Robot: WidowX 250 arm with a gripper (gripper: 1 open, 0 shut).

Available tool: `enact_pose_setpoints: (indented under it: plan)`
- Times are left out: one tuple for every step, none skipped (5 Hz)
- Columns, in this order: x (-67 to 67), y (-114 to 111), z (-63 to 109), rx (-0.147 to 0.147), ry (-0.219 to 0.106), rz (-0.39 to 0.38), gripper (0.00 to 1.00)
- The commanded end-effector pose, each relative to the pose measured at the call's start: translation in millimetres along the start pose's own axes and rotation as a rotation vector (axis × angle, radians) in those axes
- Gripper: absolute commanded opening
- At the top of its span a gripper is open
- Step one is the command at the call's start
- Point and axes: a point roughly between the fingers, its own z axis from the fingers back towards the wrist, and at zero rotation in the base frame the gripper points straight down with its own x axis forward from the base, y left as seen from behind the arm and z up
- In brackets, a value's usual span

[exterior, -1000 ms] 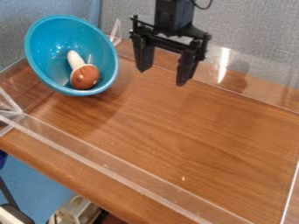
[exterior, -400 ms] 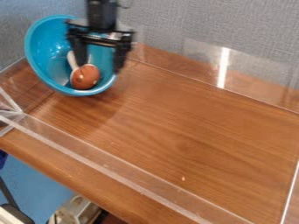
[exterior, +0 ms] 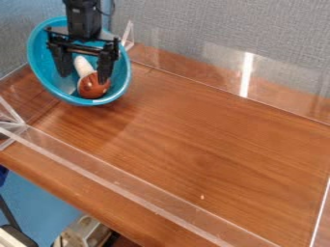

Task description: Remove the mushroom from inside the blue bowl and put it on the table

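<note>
Over the blue bowl (exterior: 35,48), your gripper (exterior: 83,66) hangs with fingers spread.
Inside lies the mushroom (exterior: 92,85); descend off-centre and a finger could catch the rim, tipping the bowl.

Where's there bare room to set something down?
The glossy reddish-brown wood tabletop looks bare right of the turquoise-blue plastic bowl, out to the clear acrylic edging. It's crowded at the bowl: the black gripper hangs over it, beside the brown-capped toy mushroom.
</note>
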Motion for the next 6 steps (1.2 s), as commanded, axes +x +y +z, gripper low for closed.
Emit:
enact_pose_setpoints:
  plan:
    - [16.6,14,9.7,0.045,-0.068,0.047,1.00]
    - [22.1,18,2.5,0.069,-0.066,0.066,1.00]
    - [26.3,22,-3.4,0.088,-0.066,0.082,1.00]
    - [28.1,24,-7.2,0.103,-0.066,0.091,1.00]
    - [29.0,25,-8.5,0.119,-0.070,0.098,1.00]
    - [29.6,26,-9.2,0.132,-0.078,0.104,1.00]
